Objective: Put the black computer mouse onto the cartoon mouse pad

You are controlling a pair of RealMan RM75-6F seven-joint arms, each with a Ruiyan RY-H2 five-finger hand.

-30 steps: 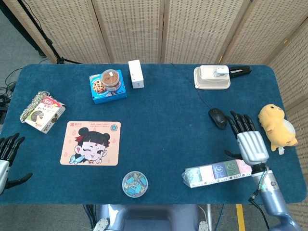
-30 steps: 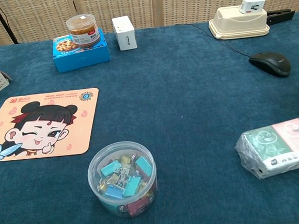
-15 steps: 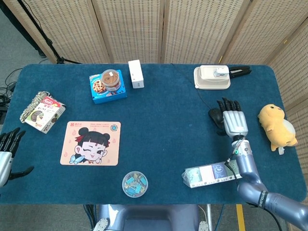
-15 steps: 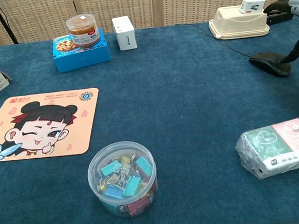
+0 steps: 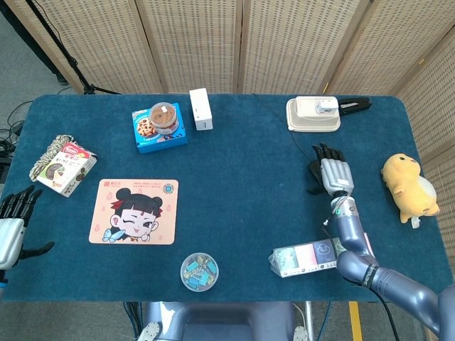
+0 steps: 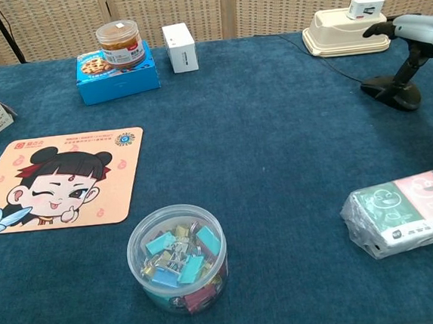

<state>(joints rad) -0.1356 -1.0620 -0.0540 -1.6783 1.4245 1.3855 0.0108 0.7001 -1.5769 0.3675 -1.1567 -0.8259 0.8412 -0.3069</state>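
The black computer mouse point(image 5: 313, 171) point(image 6: 387, 89) lies on the blue cloth at the right, its cable running back toward the cream device. My right hand point(image 5: 333, 172) point(image 6: 411, 33) hovers just over it, fingers spread, with the thumb reaching down to the mouse; no grip shows. The cartoon mouse pad point(image 5: 134, 211) point(image 6: 51, 180) lies flat at the left with nothing on it. Far from both, my left hand point(image 5: 13, 229) hovers over the table's left edge with its fingers apart and empty.
A clear jar of binder clips point(image 5: 199, 272) point(image 6: 177, 258) stands at the front centre, a tissue pack point(image 5: 306, 257) point(image 6: 406, 210) below the right hand. Cookie box point(image 5: 160, 126), white box point(image 5: 200, 109) and cream device point(image 5: 313, 114) line the back; a yellow plush point(image 5: 407, 186) sits at the right.
My right hand has travelled left and forward from beside the mouse to over it, thumb now at the mouse. The mouse has not moved. The left hand shifted slightly.
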